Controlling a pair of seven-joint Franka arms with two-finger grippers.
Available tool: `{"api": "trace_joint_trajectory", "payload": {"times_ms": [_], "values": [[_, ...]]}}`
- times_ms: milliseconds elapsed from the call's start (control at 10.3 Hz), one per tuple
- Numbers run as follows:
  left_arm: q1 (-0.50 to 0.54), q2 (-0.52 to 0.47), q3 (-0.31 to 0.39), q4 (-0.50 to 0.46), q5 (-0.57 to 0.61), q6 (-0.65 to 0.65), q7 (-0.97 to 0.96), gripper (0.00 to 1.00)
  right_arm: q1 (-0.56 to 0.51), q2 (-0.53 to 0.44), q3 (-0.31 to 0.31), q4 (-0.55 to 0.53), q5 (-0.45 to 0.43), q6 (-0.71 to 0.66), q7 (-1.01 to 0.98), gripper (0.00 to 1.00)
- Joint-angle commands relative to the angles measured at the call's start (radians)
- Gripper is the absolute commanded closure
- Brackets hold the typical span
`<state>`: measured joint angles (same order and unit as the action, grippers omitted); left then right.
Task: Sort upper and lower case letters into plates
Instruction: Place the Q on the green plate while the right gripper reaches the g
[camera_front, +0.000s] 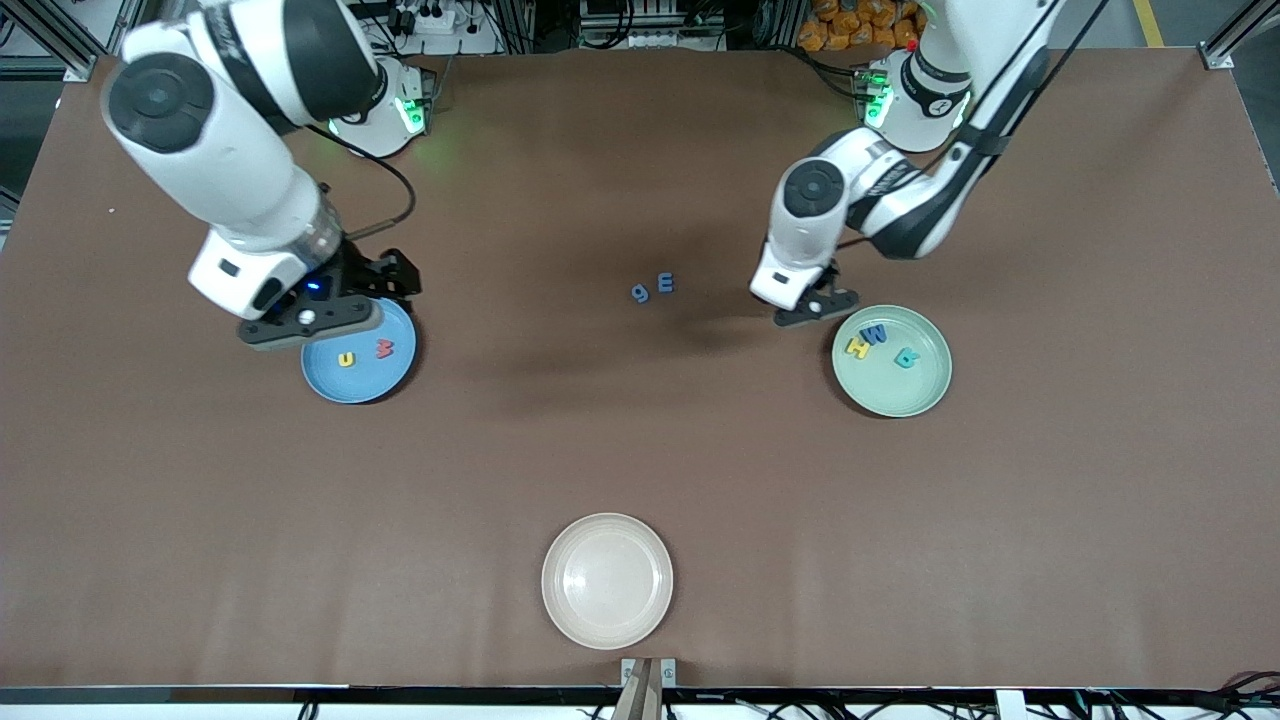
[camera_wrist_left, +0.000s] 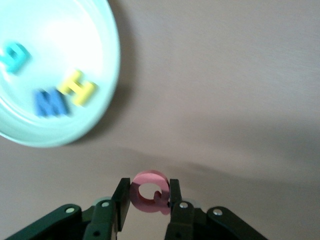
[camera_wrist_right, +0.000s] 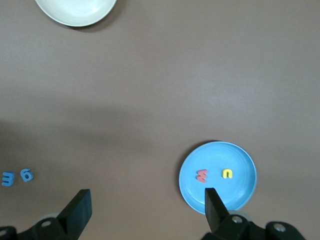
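Beside the mint-green plate (camera_front: 892, 361), toward the left arm's end of the bench (camera_front: 640, 450), the left gripper (camera_wrist_left: 146, 205) pinches a pink letter Q (camera_wrist_left: 148, 192), an uppercase piece apparently bound for that plate, which holds H, M and a teal letter. The right gripper (camera_wrist_right: 145, 210), fingers spread and empty, hangs over the blue plate (camera_front: 358, 352) with its lowercase u and red m. Blue g (camera_front: 640, 293) and E (camera_front: 665, 284) lie unsorted mid-bench.

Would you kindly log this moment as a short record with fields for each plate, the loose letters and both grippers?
bright blue plastic plate: small yellow letter, small red letter
pale mint green plastic plate: yellow letter H, blue letter, teal letter
cream-white plate: no letters
loose on brown table: two blue letters
left gripper: shut on pink letter, beside green plate
right gripper: open, over blue plate
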<state>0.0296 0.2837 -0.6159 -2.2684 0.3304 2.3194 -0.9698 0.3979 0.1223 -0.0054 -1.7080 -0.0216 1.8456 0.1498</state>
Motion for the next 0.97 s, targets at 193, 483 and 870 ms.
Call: {"api": "trace_joint_trajectory", "payload": {"times_ms": [193, 483, 870], "values": [[0.018, -0.049, 0.151, -0.025, -0.034, -0.061, 0.414, 0.86, 0.108, 0.092, 0.013, -0.071, 0.005, 0.153, -0.007, 0.0], [0.024, -0.037, 0.246, 0.027, -0.037, -0.061, 0.615, 0.86, 0.173, 0.175, 0.06, -0.076, 0.061, 0.247, -0.004, 0.02], [0.015, 0.04, 0.274, 0.09, -0.077, -0.014, 0.649, 0.86, 0.262, 0.316, 0.094, -0.078, 0.094, 0.307, -0.016, 0.24]]}}
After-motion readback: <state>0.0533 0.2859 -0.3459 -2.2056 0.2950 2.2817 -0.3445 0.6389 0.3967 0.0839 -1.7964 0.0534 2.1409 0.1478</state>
